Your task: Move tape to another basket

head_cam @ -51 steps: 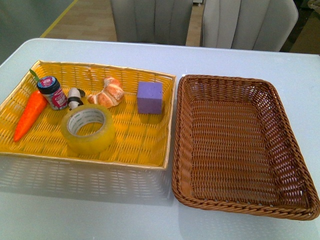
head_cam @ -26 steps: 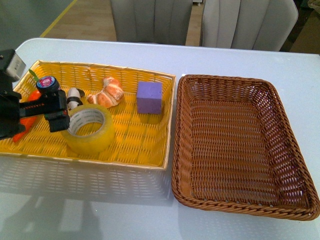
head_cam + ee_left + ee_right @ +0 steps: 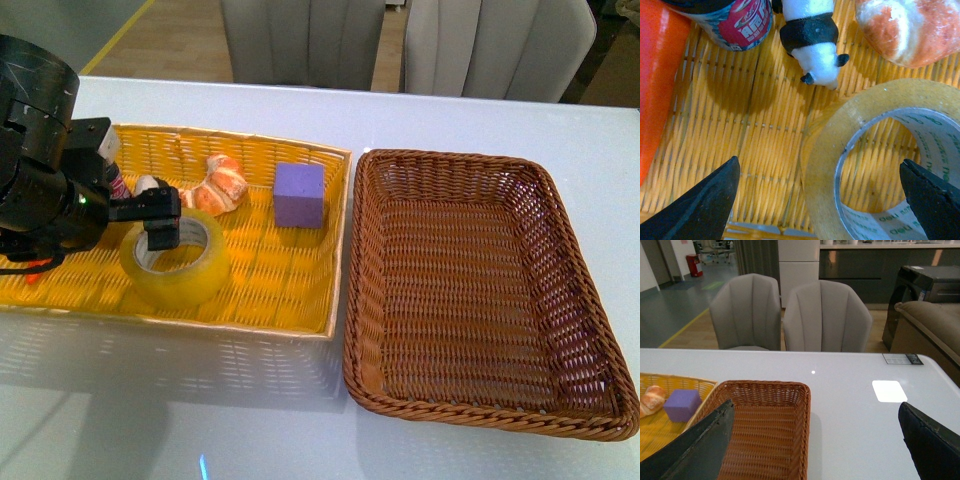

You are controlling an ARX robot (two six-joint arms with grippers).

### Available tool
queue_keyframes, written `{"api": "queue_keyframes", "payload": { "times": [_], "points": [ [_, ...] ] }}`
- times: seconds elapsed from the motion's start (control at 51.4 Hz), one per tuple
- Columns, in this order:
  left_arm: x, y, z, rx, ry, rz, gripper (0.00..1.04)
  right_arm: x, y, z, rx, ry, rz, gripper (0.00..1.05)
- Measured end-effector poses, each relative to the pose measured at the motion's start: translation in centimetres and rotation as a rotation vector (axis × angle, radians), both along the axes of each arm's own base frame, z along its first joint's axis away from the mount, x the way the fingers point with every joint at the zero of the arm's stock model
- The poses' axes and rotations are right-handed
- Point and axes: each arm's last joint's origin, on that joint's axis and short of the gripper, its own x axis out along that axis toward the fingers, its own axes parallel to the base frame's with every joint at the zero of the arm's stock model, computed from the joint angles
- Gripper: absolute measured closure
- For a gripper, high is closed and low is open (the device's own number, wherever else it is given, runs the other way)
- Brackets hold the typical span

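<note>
Since half a second ago the left gripper [image 3: 160, 225] has swung in over the tape [image 3: 175, 257], itself unmoved: it lies flat, hole up, in the yellow tray [image 3: 280, 290], the gripper at its 11 o'clock rim, jaws spread wide astride one wall of the roll. At the tape's 3 o'clock waits the basket [image 3: 470, 300]; the right gripper [image 3: 815, 405], also apart, hangs well away, so the left is nearer

This looks like a large open-plan workplace or showroom lounge rather than a private home. A white table [image 3: 850, 390] stands with two grey padded chairs [image 3: 745, 312] beside a beige sofa [image 3: 930, 332] and a long dark cabinet wall [image 3: 860, 265]. A yellow line [image 3: 685, 327] marks the floor, and a red bin [image 3: 694, 265] stands far down a wide hall.
</note>
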Motion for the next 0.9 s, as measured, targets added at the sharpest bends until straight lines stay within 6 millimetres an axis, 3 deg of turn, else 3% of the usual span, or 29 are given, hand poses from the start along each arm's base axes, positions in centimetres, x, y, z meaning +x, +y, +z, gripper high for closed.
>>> {"api": "queue_keyframes", "payload": {
  "times": [0.311,0.526,0.74,0.895],
  "points": [
    [1.6,0.3,-1.9,0.031,0.036,0.003,0.10,0.0,0.0,0.0,0.000,0.000,0.000,0.09],
    [1.7,0.3,-2.4,0.043,0.055,0.006,0.39,0.0,0.0,0.0,0.000,0.000,0.000,0.09],
    [1.7,0.2,-2.4,0.039,0.052,0.012,0.85,0.0,0.0,0.0,0.000,0.000,0.000,0.09],
    [0.7,0.6,-1.2,0.053,0.022,0.025,0.88,0.0,0.0,0.0,0.000,0.000,0.000,0.09]
  ]
}}
